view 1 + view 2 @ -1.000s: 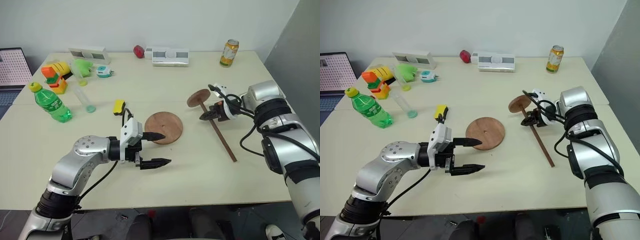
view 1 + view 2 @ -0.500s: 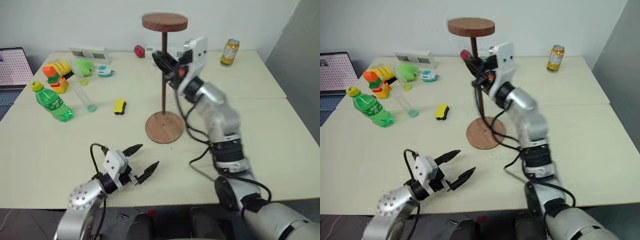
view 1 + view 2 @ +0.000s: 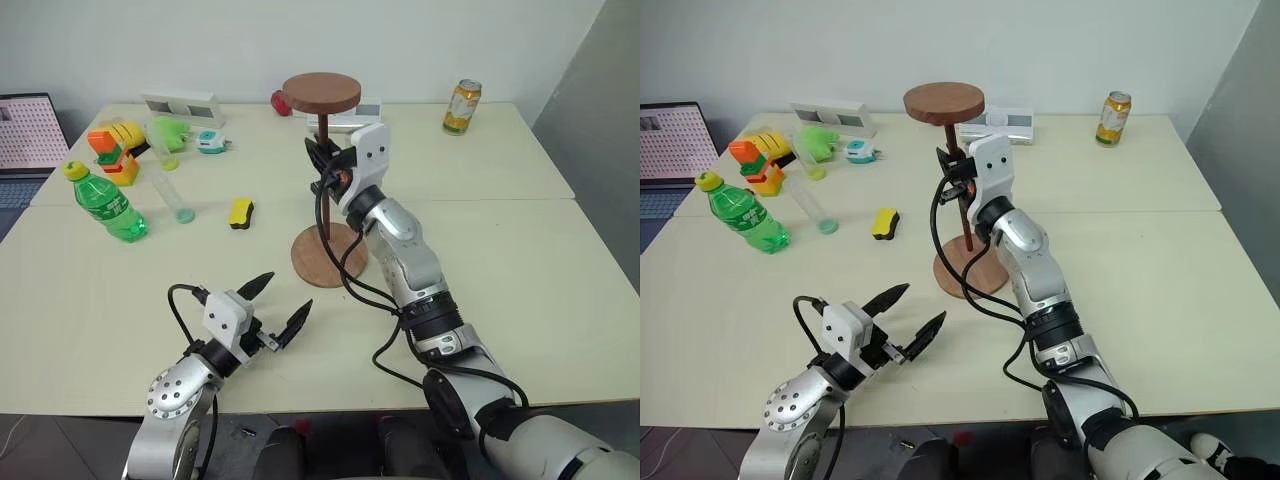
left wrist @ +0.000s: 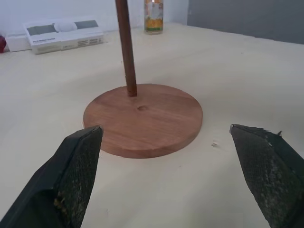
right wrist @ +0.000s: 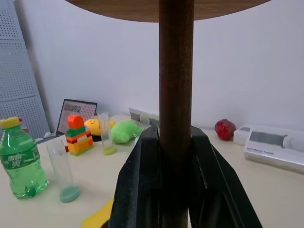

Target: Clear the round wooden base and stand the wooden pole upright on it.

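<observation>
Placement of the wooden pole [image 3: 326, 195] is the step in hand, and it looks nearly finished: the pole stands upright with its lower tip on the round wooden base [image 3: 329, 255], a little off the small hole in the middle of the disc, as the left wrist view shows. To do it well, the tip probably should go into that hole, and the pole must be kept straight before the fingers let go, because the heavy end is on top.

The table [image 3: 520, 250] is a wide pale surface, smooth and matt. The base is a flat reddish-brown disc with a plain face and nothing else lying on it. The pole is a thin, dark, round stick, and its small disc [image 3: 321, 93] sits at the top like a cap.

The right gripper [image 3: 328, 172] is clamped on the stick, below the small disc. The left gripper [image 3: 277, 307] hangs near the table's front edge, apart from the base, its two black fingers spread wide and holding nothing.
</observation>
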`<state>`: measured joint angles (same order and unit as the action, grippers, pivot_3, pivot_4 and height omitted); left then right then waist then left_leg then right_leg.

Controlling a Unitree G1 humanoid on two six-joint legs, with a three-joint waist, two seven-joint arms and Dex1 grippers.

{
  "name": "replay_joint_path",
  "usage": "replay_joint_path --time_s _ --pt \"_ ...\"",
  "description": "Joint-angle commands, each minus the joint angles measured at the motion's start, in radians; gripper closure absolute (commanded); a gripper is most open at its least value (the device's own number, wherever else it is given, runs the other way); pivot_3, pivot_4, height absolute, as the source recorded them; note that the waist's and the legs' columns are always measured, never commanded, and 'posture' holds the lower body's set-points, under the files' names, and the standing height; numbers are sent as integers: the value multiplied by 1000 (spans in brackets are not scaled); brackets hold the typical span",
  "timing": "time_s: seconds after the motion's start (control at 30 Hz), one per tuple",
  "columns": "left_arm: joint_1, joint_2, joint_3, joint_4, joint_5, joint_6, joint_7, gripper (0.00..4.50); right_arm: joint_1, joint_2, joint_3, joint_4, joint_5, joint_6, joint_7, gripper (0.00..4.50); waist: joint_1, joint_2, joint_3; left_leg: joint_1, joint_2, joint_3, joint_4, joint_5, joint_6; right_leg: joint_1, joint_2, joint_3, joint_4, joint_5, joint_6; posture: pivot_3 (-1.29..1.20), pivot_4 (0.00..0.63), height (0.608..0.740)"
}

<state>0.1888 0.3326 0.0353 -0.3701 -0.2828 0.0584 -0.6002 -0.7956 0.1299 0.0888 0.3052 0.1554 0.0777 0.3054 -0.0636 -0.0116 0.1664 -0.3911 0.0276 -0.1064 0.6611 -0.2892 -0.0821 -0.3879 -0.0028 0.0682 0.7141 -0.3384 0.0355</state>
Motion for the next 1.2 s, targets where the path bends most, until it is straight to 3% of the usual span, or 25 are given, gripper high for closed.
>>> replay_joint_path --time_s 0.03,0.6,0.77,1.07,1.2 --pt "3 8 -1 -41 -21 4 0 0 39 31 24 -97 25 42 2 4239 0 0 0 0 0 0 0 0 0 0 0 0 0 0 0 0 150 740" --pt "-19 4 -21 -42 -16 22 10 0 24 14 39 55 -57 -131 -37 4239 0 0 0 2 0 0 0 0 0 2 0 0 0 0 0 0 150 740" --pt "-7 4 -25 -50 -13 20 18 0 93 -4 88 42 -80 -155 1 4239 0 0 0 4 0 0 0 0 0 3 0 1 0 0 0 0 150 740" --pt "-23 1 -14 -32 -6 33 58 0 172 -19 139 -8 -84 240 8 4239 0 -1 -7 19 0 1 -4 0 0 17 1 2 -3 -1 -1 0 150 740" --pt "-62 -3 -3 -16 -20 63 82 0 172 -49 160 -44 -104 315 30 4239 0 0 -15 38 1 1 -17 0 1 36 1 1 -15 -1 -1 0 150 740"
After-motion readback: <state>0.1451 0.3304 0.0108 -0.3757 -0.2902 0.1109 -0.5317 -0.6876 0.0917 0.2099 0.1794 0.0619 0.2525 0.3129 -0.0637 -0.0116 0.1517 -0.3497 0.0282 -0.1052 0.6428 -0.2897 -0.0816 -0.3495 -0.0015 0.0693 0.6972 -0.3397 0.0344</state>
